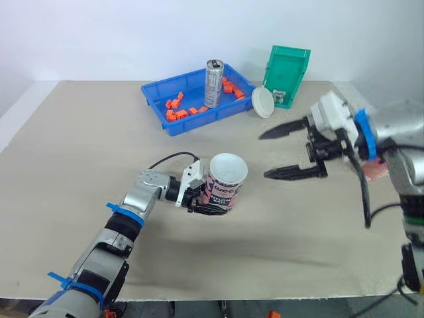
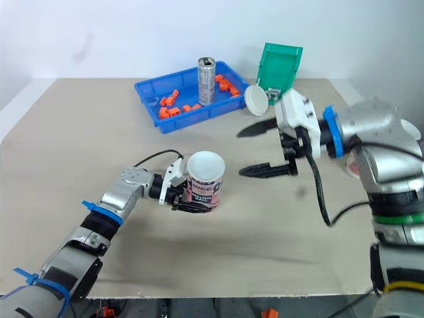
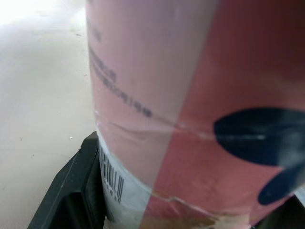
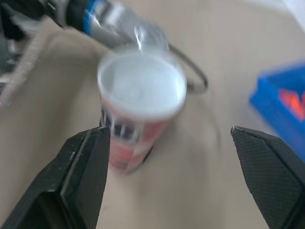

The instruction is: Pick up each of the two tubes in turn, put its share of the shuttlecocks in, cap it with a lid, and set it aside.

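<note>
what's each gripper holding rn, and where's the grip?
Left gripper is opening around the pink tube, low on its side wall near the base. Right gripper is open, holding nothing.

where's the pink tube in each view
left eye view: pink tube just below centre, at the left gripper
right eye view: tube left of centre
left wrist view: tube close up, middle and right
right wrist view: tube left of centre
shared landmark: blue tray, beyond the tube
</note>
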Controlling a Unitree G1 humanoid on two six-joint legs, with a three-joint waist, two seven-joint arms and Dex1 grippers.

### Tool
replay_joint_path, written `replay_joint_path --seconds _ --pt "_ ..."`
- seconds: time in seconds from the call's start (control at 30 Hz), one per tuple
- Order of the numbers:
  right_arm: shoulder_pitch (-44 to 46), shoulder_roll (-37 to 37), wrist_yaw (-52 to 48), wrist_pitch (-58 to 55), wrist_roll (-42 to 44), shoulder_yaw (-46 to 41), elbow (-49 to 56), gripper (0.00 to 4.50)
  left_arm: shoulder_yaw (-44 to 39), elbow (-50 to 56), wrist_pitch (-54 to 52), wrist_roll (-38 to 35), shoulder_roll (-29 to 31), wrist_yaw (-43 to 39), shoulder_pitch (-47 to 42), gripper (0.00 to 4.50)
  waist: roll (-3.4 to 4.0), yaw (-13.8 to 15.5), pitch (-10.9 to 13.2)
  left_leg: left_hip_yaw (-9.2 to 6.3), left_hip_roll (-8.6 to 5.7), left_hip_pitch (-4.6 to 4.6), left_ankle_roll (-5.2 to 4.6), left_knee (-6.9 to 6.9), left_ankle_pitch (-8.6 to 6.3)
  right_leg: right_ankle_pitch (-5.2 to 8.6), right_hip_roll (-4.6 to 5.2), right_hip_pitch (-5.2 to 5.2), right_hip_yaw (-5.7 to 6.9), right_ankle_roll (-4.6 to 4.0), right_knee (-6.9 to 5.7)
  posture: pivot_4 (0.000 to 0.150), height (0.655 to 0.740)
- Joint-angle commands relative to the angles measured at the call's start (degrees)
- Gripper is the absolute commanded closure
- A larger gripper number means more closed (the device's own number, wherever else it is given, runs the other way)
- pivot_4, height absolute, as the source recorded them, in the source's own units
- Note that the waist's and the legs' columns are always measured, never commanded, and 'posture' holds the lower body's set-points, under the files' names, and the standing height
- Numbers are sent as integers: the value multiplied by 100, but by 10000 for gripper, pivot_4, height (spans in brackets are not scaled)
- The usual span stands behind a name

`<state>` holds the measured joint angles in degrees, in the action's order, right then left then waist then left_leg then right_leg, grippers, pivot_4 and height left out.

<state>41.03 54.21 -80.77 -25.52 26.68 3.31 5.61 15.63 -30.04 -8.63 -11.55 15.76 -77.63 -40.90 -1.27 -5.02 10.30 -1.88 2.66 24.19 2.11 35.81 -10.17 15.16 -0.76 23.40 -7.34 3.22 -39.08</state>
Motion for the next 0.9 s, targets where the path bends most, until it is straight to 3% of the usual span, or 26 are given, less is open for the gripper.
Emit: replay_joint_path --seconds 0.03,0.13,0.47,0.9 --pt "-523 30 536 -282 216 -490 843 48 -253 80 13 -112 27 182 35 12112 1 -2 1 -1 0 -1 0 0 0 0 0 -1 1 0 0 1500 7400" --pt "-1005 -100 925 -482 357 -629 1312 0 -416 161 -101 -318 23 104 -69 982 -3 2 5 -2 -1 3 0 3 0 -2 0 1 0 3 -1 1500 7400" --pt "-1583 -308 1527 -714 588 -656 1843 0 -350 1052 -134 -447 535 -509 51 982 -13 40 11 -1 -8 13 2 2 0 3 6 2 -1 12 10 1500 7400" --pt "-1586 -624 1784 -777 667 -353 1931 0 -692 1858 -273 -649 1426 -414 462 982 -20 58 15 -3 -4 13 2 1 0 5 6 2 3 9 9 1500 7400"
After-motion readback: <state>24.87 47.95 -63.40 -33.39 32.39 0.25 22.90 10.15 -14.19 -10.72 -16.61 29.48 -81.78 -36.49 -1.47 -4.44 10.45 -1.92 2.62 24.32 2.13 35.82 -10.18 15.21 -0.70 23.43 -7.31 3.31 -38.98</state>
